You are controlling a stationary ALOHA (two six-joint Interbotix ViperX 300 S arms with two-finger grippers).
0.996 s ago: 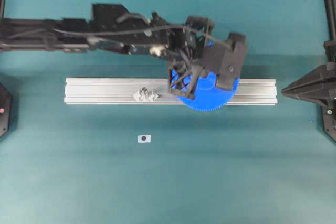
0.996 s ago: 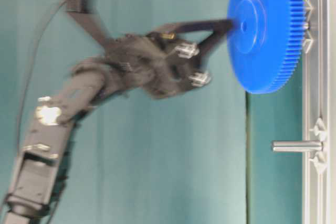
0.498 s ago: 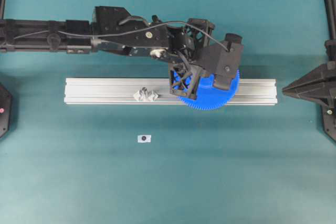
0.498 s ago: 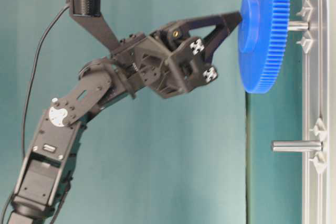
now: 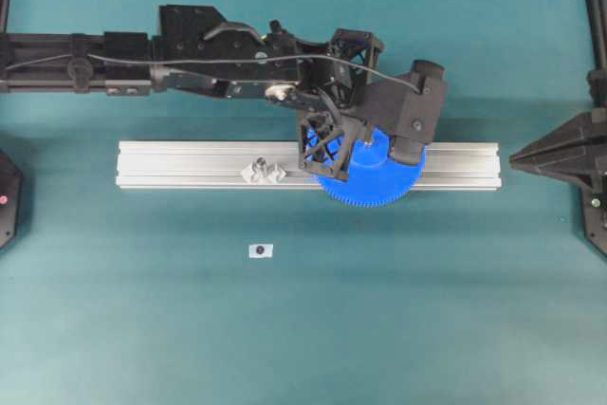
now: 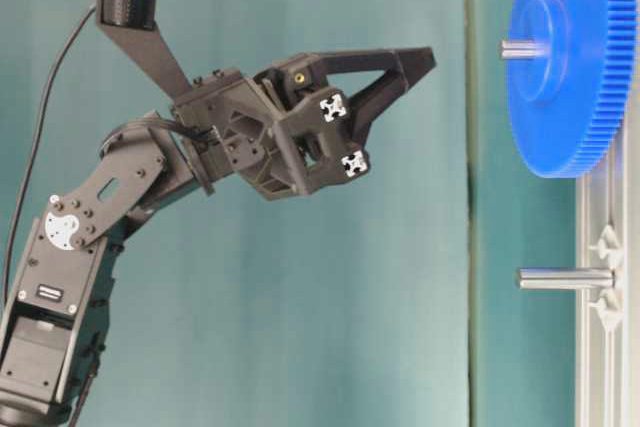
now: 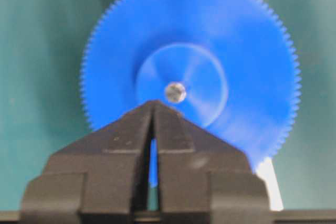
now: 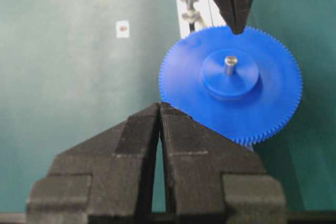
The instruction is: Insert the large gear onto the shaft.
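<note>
The large gear (image 5: 379, 187) is a bright-blue toothed disc lying over the aluminium rail, threaded on the shaft. The shaft's grey tip (image 6: 518, 47) pokes out through the hub, and shows too in the left wrist view (image 7: 175, 92) and the right wrist view (image 8: 230, 64). My left gripper (image 6: 426, 57) is shut with nothing in it. It hovers a short way above the hub, apart from the large gear (image 6: 570, 97), with its tip (image 7: 154, 103) just short of the shaft end. My right gripper (image 5: 514, 166) is shut and empty, parked off the rail's right end.
The aluminium rail (image 5: 190, 164) runs across the middle of the table. A second, shorter pin (image 6: 565, 278) with clear faceted pieces stands on it left of the gear. A small white marker (image 5: 261, 250) lies in front of the rail.
The gear has slid down the shaft toward the rail, so the shaft tip now sticks out of the hub. My left gripper has pulled back up, off the hub.
</note>
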